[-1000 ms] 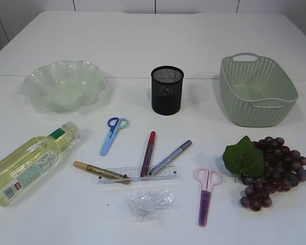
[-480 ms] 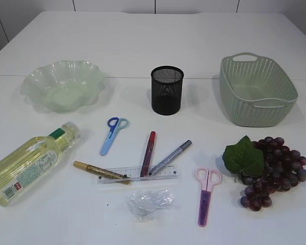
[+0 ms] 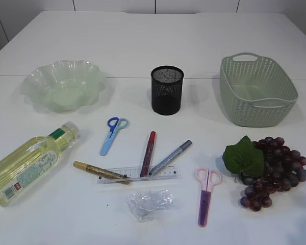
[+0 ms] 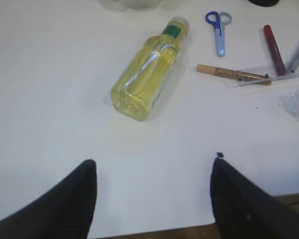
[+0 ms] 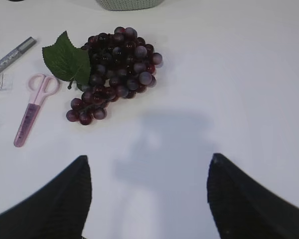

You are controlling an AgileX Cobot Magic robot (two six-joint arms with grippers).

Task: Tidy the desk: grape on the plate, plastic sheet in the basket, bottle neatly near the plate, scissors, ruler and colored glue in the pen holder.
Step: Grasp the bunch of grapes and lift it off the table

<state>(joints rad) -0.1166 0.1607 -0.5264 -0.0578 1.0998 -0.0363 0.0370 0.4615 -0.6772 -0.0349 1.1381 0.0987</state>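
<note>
Nothing is tidied yet: both our grippers hang spread wide and empty, the left gripper [image 4: 152, 199] with the oil bottle [image 4: 148, 72] lying on its side just ahead of its fingers, the right gripper [image 5: 147, 199] with the grape bunch [image 5: 115, 64] ahead and slightly left. We judge the first pick is at hand; next we must reach forward, straddle the bottle or the grapes, and close.

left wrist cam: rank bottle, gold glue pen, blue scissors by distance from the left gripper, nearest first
From the left gripper, jaws open at the bottom of the left wrist view:
1. bottle: lying ahead, just left of centre, base toward the gripper.
2. gold glue pen: ahead to the right, tip on the ruler.
3. blue scissors: farthest, upper right.
</note>
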